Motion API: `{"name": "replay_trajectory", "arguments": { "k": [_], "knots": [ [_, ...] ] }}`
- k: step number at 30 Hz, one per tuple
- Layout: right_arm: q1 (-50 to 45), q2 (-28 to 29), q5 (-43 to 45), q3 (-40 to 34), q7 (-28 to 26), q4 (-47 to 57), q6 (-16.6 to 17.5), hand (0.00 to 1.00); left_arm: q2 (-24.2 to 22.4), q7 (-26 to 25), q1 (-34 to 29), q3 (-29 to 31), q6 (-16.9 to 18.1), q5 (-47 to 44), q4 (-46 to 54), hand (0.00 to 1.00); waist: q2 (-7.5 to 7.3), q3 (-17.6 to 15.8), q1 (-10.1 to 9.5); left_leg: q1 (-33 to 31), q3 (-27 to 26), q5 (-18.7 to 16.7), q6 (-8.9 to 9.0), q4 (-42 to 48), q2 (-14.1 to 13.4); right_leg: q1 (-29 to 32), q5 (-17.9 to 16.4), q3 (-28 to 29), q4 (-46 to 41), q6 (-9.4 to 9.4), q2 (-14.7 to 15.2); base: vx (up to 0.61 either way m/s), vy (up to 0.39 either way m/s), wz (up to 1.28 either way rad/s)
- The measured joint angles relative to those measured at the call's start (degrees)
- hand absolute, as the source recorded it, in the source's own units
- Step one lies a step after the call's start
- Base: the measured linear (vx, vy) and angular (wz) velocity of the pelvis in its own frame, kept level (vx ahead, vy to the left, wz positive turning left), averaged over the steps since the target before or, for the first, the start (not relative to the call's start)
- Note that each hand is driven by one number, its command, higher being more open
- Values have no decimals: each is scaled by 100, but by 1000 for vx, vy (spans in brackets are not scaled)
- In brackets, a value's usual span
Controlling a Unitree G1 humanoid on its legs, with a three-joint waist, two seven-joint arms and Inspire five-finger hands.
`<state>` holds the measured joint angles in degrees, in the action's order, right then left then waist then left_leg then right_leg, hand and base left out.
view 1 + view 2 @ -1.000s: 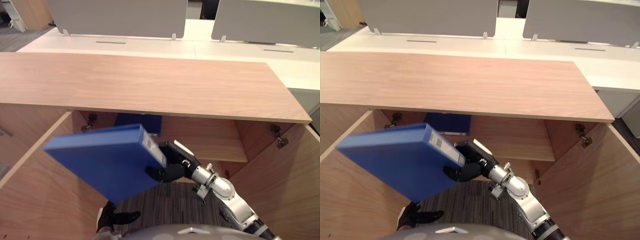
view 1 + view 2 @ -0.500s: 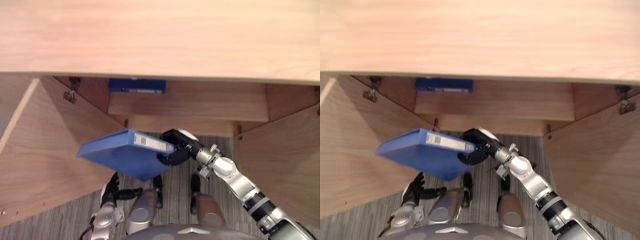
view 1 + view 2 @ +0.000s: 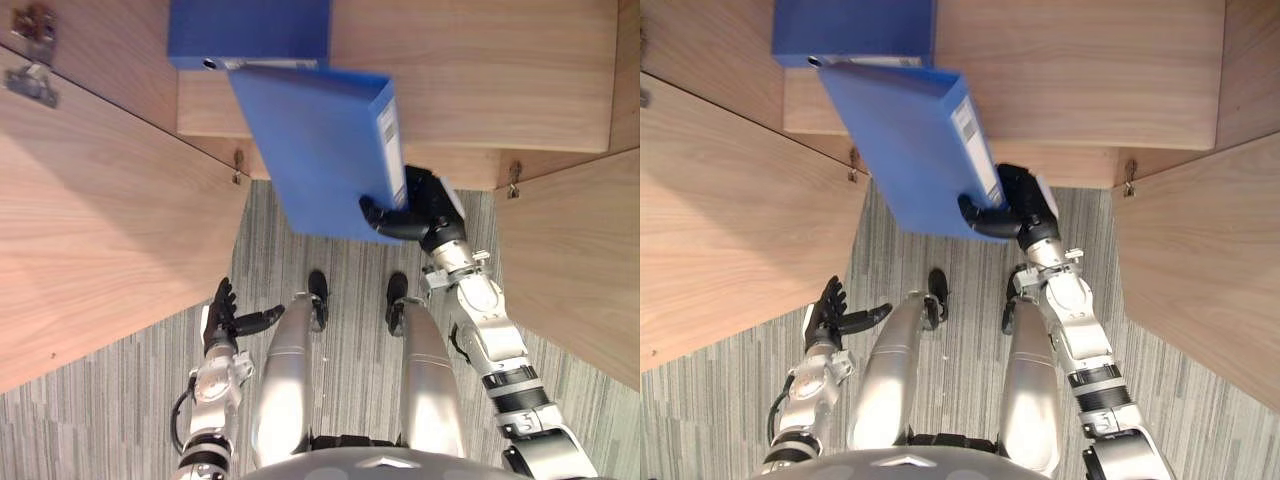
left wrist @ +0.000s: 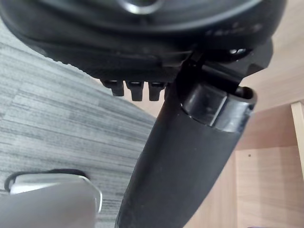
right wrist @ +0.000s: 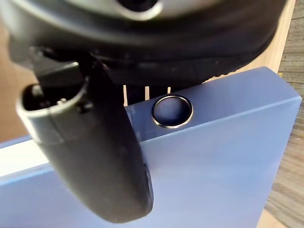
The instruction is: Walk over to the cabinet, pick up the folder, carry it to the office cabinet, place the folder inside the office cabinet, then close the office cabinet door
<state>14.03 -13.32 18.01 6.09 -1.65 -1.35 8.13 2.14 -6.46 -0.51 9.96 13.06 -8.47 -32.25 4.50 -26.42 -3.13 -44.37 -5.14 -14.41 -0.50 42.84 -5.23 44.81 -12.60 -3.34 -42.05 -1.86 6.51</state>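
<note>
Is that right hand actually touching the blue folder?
Touching: in the right wrist view the right hand clamps the folder, its thumb lying flat on the cover.

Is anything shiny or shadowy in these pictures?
Right wrist view: the metal ring on the blue folder, held by the right robot hand, glints brightly. Left eye view: the inside of the cabinet looks darker, in shade, than the open door beside it.
</note>
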Motion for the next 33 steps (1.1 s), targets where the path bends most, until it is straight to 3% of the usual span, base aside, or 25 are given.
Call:
{"name": "replay_trajectory", "arguments": {
  "k": [9, 18, 33],
  "knots": [
    [645, 457, 1534, -800, 505, 76, 427, 0, -259, -120, 345, 1, 8, -30, 575, 100, -4, -2, -191, -411, 0, -142, 55, 344, -246, 405, -137, -277, -409, 115, -47, 29, -45, -2],
    [1504, 583, 2778, -1294, 1015, -176, 771, 0, -275, -365, 421, 5, 5, -108, 634, 100, -25, -17, -209, -596, 19, -155, 91, 453, -289, 565, -149, -321, -438, 133, -55, -35, -26, -2],
    [2770, 901, 4458, -1408, 1809, -1127, 935, 0, -492, -742, 428, 23, -69, -230, 735, 100, -124, -76, -258, -738, 145, -27, 189, 249, -236, 662, -145, -466, -346, 136, -16, 2, -16, 5]
  ]
}}
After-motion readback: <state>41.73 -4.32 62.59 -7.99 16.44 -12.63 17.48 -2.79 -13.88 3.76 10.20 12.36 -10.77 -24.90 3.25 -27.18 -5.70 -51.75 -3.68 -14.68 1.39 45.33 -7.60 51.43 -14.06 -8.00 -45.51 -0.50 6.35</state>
